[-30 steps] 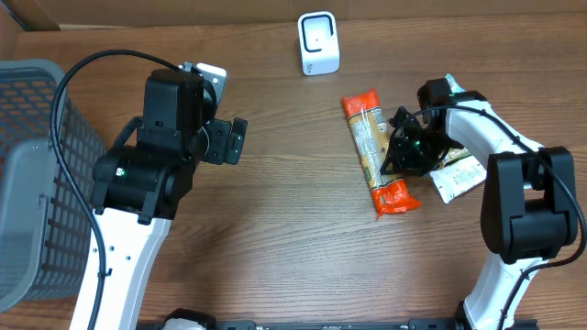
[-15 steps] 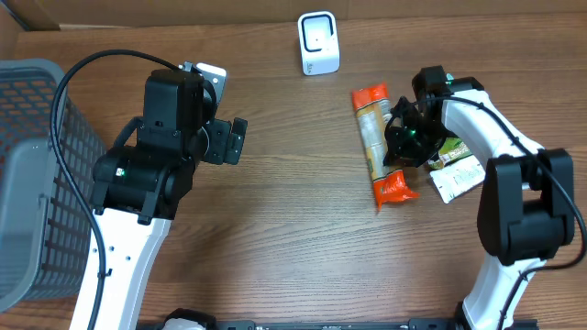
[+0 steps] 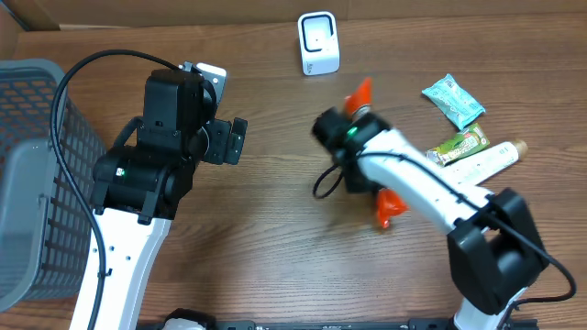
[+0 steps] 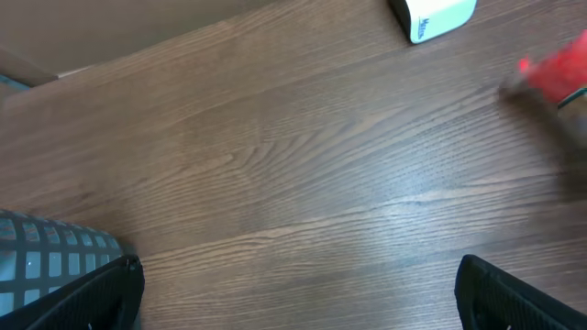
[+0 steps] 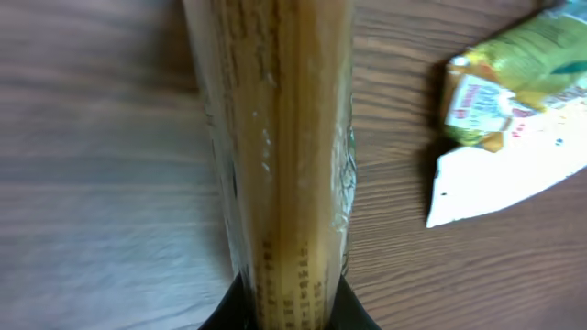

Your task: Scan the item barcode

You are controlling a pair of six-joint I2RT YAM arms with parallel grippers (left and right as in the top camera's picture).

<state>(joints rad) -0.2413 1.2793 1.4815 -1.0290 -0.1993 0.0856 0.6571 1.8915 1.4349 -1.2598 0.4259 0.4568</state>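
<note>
The item is a long clear packet of pasta with orange ends [image 3: 389,207]. My right gripper [image 3: 365,165] is shut on its middle and holds it above the table centre. In the right wrist view the packet [image 5: 280,156] runs straight up from between the fingers of the right gripper [image 5: 286,307]. The white barcode scanner [image 3: 318,43] stands at the back of the table, beyond the packet's upper orange end [image 3: 360,92]. My left gripper [image 3: 229,139] hangs open over bare wood at the left. The left wrist view shows the scanner [image 4: 436,16] and a blurred orange end [image 4: 555,73].
A grey mesh basket [image 3: 37,183] fills the far left edge. At the right lie a teal packet [image 3: 453,99], a green snack packet [image 3: 459,145] and a white tube [image 3: 486,163]. Under the right wrist are the green packet [image 5: 523,73] and the white tube [image 5: 500,183].
The right gripper closed on the pasta packet, lifted it and swung round roughly in place, uncovering the other items at the right. The left arm has not moved.
</note>
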